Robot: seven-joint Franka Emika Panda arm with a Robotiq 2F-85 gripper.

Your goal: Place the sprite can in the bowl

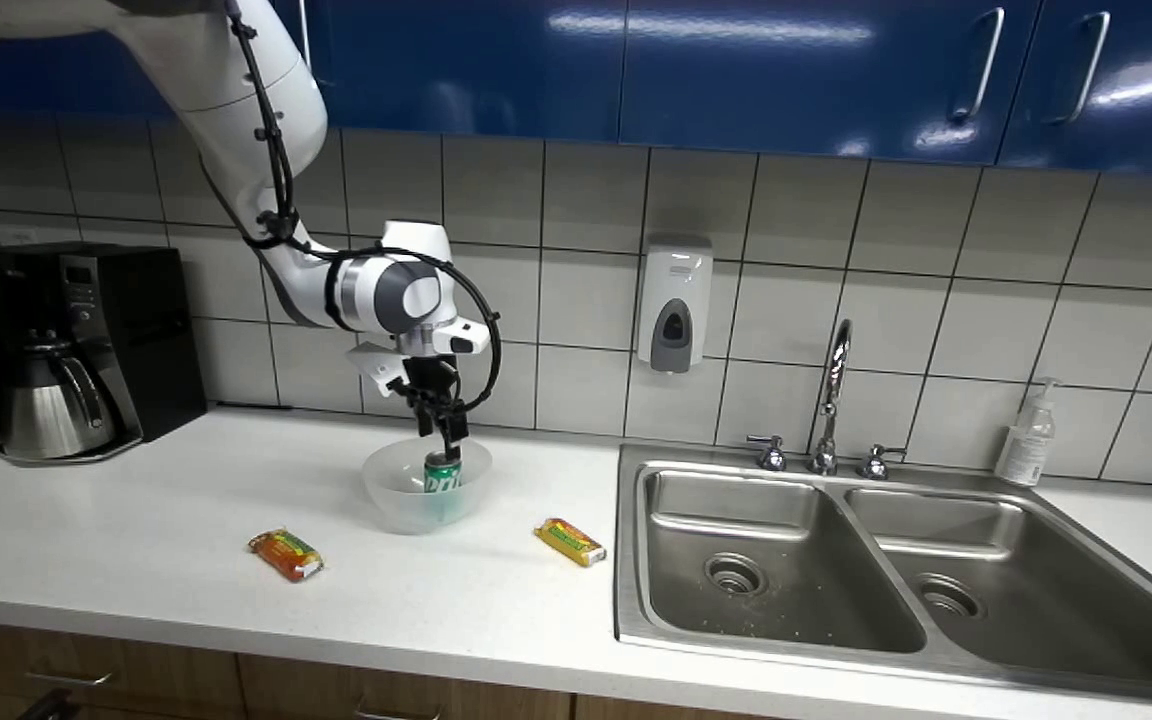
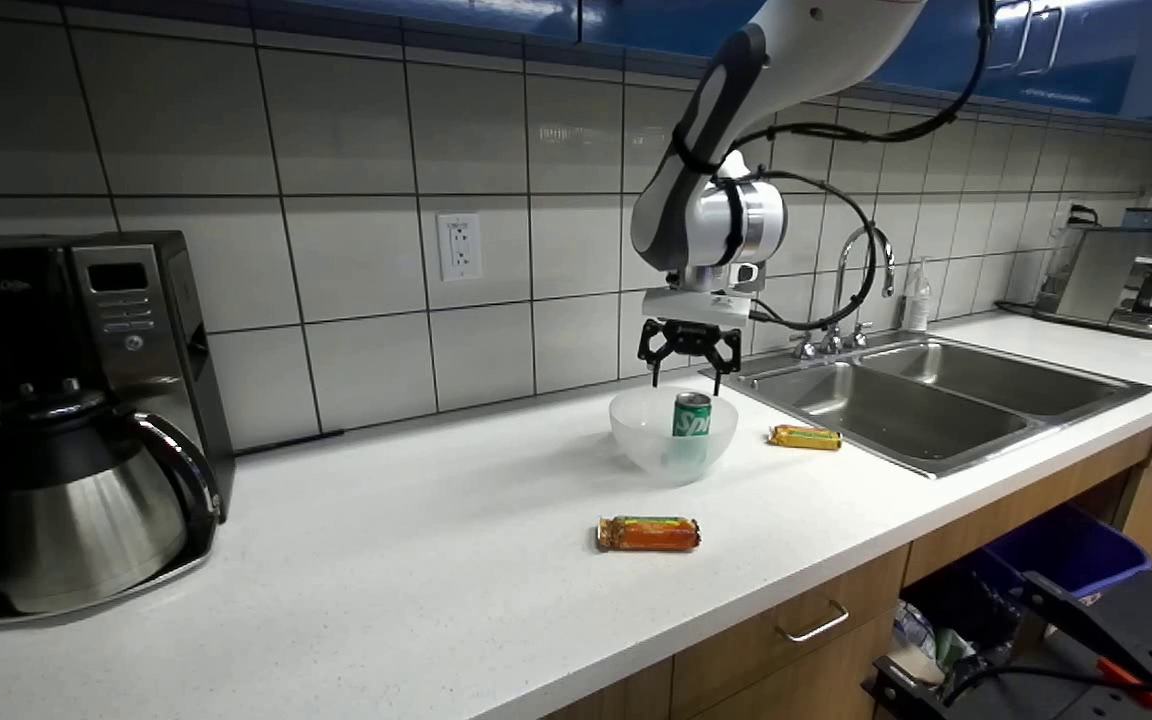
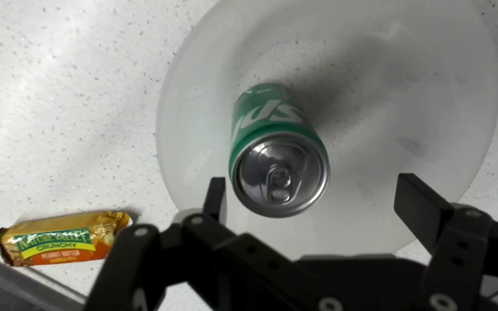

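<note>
The green sprite can point(image 1: 442, 477) stands upright inside the translucent bowl point(image 1: 388, 492). In an exterior view the can point(image 2: 692, 416) is towards the right side of the bowl point(image 2: 639, 441), its silver top near the rim level. My gripper point(image 2: 686, 386) is open and just above the can and bowl, its fingers pointing down. In the wrist view the can point(image 3: 280, 175) lies between the open fingers point(image 3: 311, 186), closer to the left fingertip, with a wide gap to the right one. The can is not gripped. The bowl point(image 3: 404, 129) fills much of that view.
An orange packet point(image 1: 286, 555) and a yellow packet point(image 1: 570, 542) lie on the counter on either side of the bowl. The steel sink point(image 1: 776, 560) is beyond the yellow packet. A coffee maker point(image 2: 96, 400) stands at the far end. A tiled wall point(image 2: 476, 360) runs behind.
</note>
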